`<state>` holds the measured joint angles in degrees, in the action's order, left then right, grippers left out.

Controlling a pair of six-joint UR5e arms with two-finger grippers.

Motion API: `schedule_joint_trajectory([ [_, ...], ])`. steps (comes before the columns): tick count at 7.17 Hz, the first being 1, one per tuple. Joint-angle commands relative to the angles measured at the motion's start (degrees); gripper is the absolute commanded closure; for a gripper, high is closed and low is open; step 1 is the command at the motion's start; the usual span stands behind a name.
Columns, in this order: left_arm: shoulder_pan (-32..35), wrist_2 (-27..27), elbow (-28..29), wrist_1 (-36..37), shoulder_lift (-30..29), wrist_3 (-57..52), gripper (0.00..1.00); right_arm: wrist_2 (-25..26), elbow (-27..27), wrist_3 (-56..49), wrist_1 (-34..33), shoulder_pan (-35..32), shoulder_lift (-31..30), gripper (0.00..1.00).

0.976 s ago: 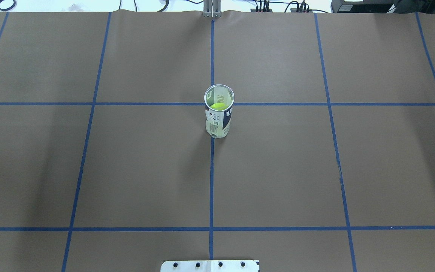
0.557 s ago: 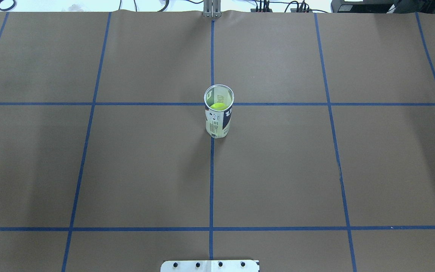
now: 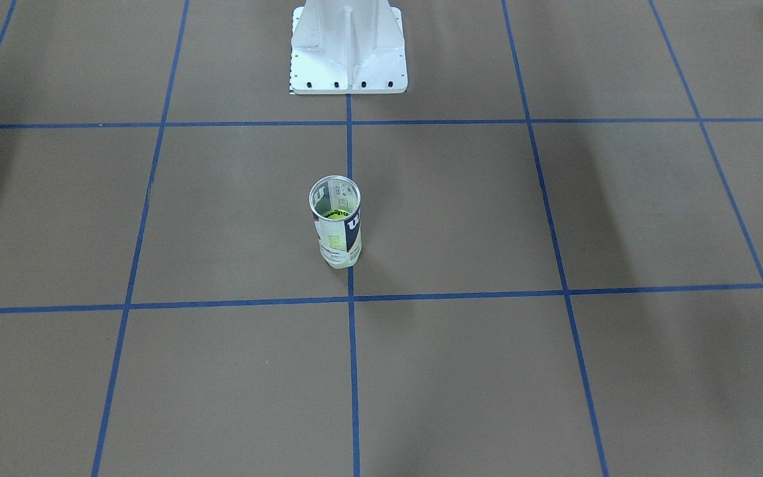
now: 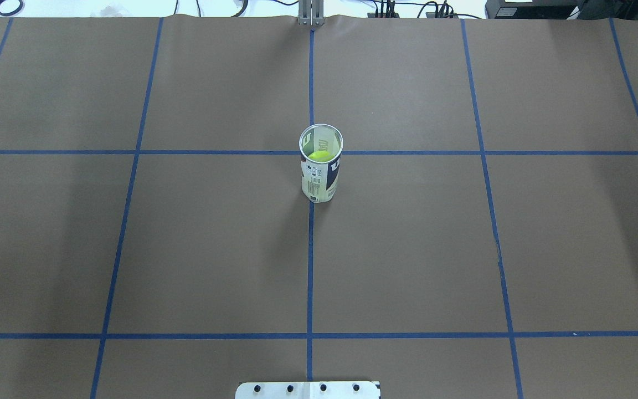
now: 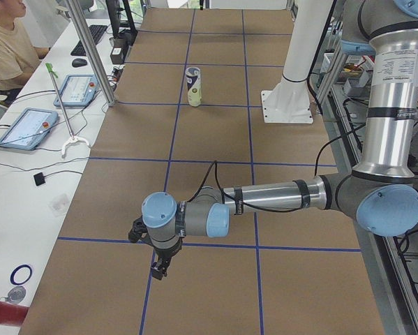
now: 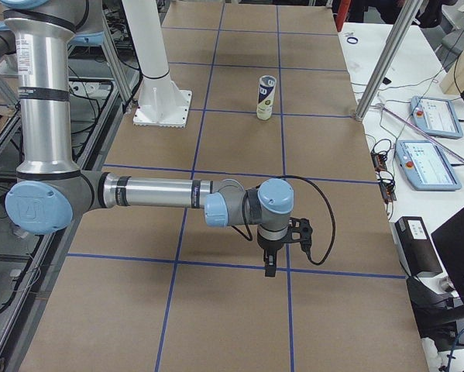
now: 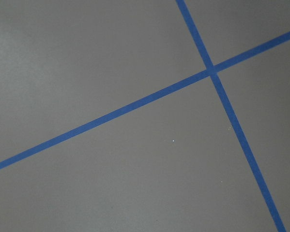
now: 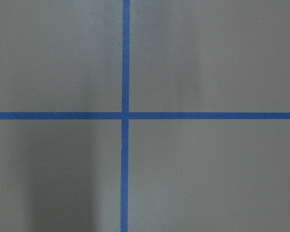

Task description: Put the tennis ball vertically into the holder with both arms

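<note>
The holder (image 4: 320,172), a clear tube with a navy-and-white label, stands upright on the middle of the table; it also shows in the front view (image 3: 336,238) and both side views (image 5: 193,86) (image 6: 266,98). A yellow-green tennis ball (image 4: 319,155) sits inside it (image 3: 337,212). My left gripper (image 5: 158,269) hangs low over the table far from the holder. My right gripper (image 6: 268,267) does the same at the other end. I cannot tell whether either is open or shut. Both wrist views show only table and blue tape.
The white pedestal base (image 3: 348,46) stands behind the holder on the robot's side. Blue tape lines (image 4: 310,266) grid the brown table. An operator (image 5: 6,42), tablets (image 5: 26,129) and cables lie on the side bench.
</note>
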<state>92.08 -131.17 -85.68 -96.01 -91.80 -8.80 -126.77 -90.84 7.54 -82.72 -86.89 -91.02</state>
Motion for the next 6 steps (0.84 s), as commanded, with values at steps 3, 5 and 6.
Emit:
schedule_joint_trajectory([
  [3,-0.2,-2.3,-5.6,3.5,2.0,4.8,0.00,1.7,-2.4,0.0,0.5,0.1,-1.6,0.00],
  [5,-0.4,-2.7,-7.0,3.0,2.0,4.7,0.00,1.6,-2.2,0.0,0.5,0.1,-1.6,0.01],
  [6,-0.4,-2.6,-7.0,3.0,2.0,4.8,0.00,1.5,-2.0,0.2,0.5,0.1,-1.6,0.00],
])
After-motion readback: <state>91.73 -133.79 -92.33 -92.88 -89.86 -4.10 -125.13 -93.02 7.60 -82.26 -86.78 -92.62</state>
